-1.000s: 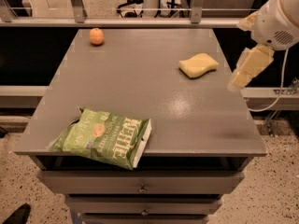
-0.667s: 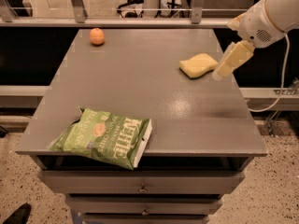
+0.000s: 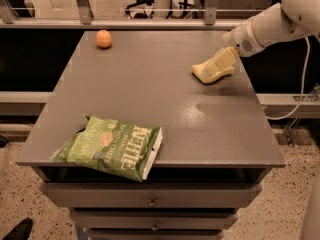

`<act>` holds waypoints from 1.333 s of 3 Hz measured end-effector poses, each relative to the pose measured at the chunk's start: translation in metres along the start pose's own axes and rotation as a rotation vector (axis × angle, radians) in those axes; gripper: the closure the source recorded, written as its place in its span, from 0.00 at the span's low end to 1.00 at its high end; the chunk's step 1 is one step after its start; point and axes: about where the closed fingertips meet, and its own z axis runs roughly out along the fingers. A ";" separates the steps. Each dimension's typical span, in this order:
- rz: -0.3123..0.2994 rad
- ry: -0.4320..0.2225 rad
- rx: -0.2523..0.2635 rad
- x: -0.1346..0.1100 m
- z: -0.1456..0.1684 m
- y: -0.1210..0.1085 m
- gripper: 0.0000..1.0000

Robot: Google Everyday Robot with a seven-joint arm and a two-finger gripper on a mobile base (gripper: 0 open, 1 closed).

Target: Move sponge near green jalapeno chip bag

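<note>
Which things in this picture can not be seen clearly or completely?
Camera view:
- The sponge: its right part is hidden behind the tool at the table's far right.
- The arm: cut off by the right edge.
- The green jalapeno chip bag: small print too small to read.

The pale yellow sponge (image 3: 204, 74) is lying near the far right edge of the table (image 3: 165, 99) with the gripper (image 3: 222, 61) hanging right over it, while the big green chip bag (image 3: 112, 146) is lying flat at the front left, well apart.
</note>
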 end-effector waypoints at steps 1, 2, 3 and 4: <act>0.027 0.010 0.001 0.018 0.012 -0.016 0.00; 0.047 0.018 -0.004 0.033 0.015 -0.022 0.00; 0.068 0.039 -0.023 0.041 0.019 -0.024 0.15; 0.074 0.040 -0.040 0.039 0.015 -0.023 0.38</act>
